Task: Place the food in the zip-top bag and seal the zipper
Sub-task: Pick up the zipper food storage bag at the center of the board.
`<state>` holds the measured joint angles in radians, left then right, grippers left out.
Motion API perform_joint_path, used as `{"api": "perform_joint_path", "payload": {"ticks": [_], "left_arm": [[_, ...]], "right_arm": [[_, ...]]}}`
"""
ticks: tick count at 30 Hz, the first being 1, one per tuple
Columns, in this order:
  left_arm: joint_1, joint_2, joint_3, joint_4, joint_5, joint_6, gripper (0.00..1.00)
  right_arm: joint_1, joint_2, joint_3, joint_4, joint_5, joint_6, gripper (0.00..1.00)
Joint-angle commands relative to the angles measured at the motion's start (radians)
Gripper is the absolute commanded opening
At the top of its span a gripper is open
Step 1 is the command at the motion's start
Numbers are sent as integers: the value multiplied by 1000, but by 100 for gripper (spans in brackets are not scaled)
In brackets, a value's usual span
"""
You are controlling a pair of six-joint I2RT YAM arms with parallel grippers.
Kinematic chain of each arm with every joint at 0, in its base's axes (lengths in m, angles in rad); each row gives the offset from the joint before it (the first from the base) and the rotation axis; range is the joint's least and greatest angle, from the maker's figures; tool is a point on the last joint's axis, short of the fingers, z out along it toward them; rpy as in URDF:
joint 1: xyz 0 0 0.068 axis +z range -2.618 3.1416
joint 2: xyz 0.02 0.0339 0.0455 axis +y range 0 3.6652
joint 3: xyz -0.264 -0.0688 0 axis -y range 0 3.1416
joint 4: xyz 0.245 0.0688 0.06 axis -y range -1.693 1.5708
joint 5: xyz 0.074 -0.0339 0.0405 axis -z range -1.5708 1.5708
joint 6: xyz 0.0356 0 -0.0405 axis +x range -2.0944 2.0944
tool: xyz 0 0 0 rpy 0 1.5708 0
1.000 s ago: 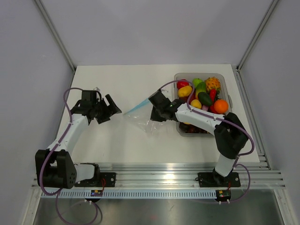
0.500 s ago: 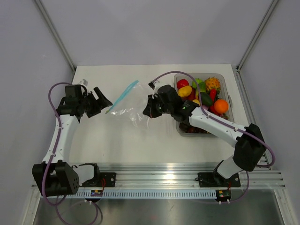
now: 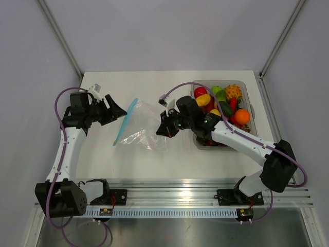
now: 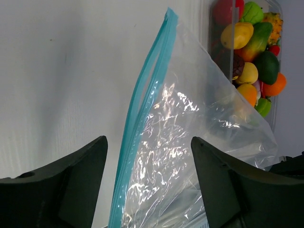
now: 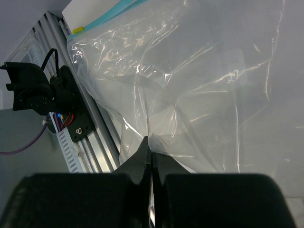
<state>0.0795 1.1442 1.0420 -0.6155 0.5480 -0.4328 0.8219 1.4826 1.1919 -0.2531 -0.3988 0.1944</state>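
The left end effector [image 3: 114,106] sits near the desk's [image 3: 144,162] left edge, about halfway between its near and far edges. It is released. In the left wrist view its two dark fingers [image 4: 78,178] stand wide apart, with the mouth edge of the zip-top bag [image 3: 140,125] between them, and neither pad is pressed against the plastic.

The bag lies just right of it, left of the desk's centre, and is clear and crinkled. The zipper [image 3: 125,121] forms the bag's left side. It runs as a thin light-blue strip from the far end, where it rises off the surface, down toward the near edge. From the left wrist the zipper [image 4: 142,107] appears as two blue bands that look slightly parted along their middle stretch, though how far the mouth gapes cannot be told.

The right end effector [image 3: 161,129] is at the bag's right side, near the middle of the desk. It is clenched on the bag. The right wrist view shows its fingertips [image 5: 142,159] closed together on a fold of the clear film, with the bag [image 5: 190,85] stretching away to the blue strip [image 5: 111,15].

Further right, toward the far right corner of the desk, stands a rigid clear tub [image 3: 194,85]. The food [image 3: 222,104] is piled inside it: red, yellow, orange, green and dark pieces.
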Motion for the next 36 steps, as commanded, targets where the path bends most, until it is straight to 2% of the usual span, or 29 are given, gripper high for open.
{"api": "perform_joint_path", "payload": {"ticks": [1, 3, 4, 6, 7, 9, 11, 13, 17, 18, 20, 21, 23, 24, 30, 31, 34, 35, 36], "left_arm": [[6, 14, -45, 163, 125, -30, 67], [6, 32, -85, 288, 199, -73, 59], [5, 49, -82, 333, 222, -81, 59], [5, 90, -54, 313, 240, -78, 63], [5, 115, -40, 309, 244, -77, 69], [5, 118, -42, 324, 256, -84, 71], [5, 109, -60, 364, 288, -103, 57], [5, 107, -74, 381, 309, -113, 50], [5, 103, -114, 425, 331, -139, 26], [3, 101, -123, 437, 329, -145, 25], [5, 118, -125, 436, 332, -144, 29], [3, 123, -119, 427, 333, -136, 42], [5, 134, -115, 407, 320, -123, 50], [3, 137, -117, 408, 316, -123, 58], [-6, 157, -112, 422, 336, -136, 59], [-17, 163, -118, 440, 339, -144, 56], [-55, 166, -128, 473, 342, -188, 38], [-67, 163, -129, 477, 317, -198, 23], [-73, 158, -134, 488, 308, -208, 16]], "right_arm": [[8, -57, 6, -12, -55, -41, 0], [10, -61, 11, -24, -55, -33, 0], [8, -61, 24, -41, -67, -33, 0], [8, -65, 32, -46, -75, -29, 0], [8, -74, 34, -44, -75, -27, 0], [8, -84, 34, -43, -71, -30, 0], [8, -76, 38, -57, -66, -35, 0], [8, -59, 51, -75, -64, -36, 0], [8, -47, 51, -72, -55, -35, 0], [8, -44, 49, -68, -64, -32, 0], [8, -38, 60, -77, -77, -29, 0], [8, -32, 69, -84, -81, -27, 0], [8, -31, 74, -92, -84, -29, 0], [8, -34, 74, -94, -83, -30, 0], [10, -30, 67, -86, -75, -24, 0], [8, -24, 69, -83, -74, -24, 0], [8, -15, 69, -78, -58, -20, 0], [10, -12, 74, -80, -49, -19, 0], [8, -1, 78, -83, -11, -13, 2]]}}
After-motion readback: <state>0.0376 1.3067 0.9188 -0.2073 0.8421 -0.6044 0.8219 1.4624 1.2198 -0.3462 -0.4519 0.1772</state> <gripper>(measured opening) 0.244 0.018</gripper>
